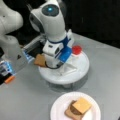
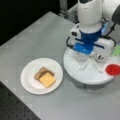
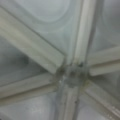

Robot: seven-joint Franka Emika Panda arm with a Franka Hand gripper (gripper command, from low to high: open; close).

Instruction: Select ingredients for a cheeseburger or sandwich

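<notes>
Grey matte tabletop [image 1: 105,65] carries a round white divided tray [image 1: 82,71] with raised ribs meeting at a hub [image 3: 72,75], which I see close up in the wrist view. My gripper [image 1: 53,63] is lowered over this tray; whether it is released or clenched, I cannot tell. Beside it lie a tan bread square [image 1: 40,60], a red disc [image 2: 113,69] and a green piece [image 2: 116,50]. On the white round plate [image 2: 28,82] sits the sandwich [image 2: 45,77]: bread, dark patty, flat yellow cheese square [image 1: 81,105] uppermost.
</notes>
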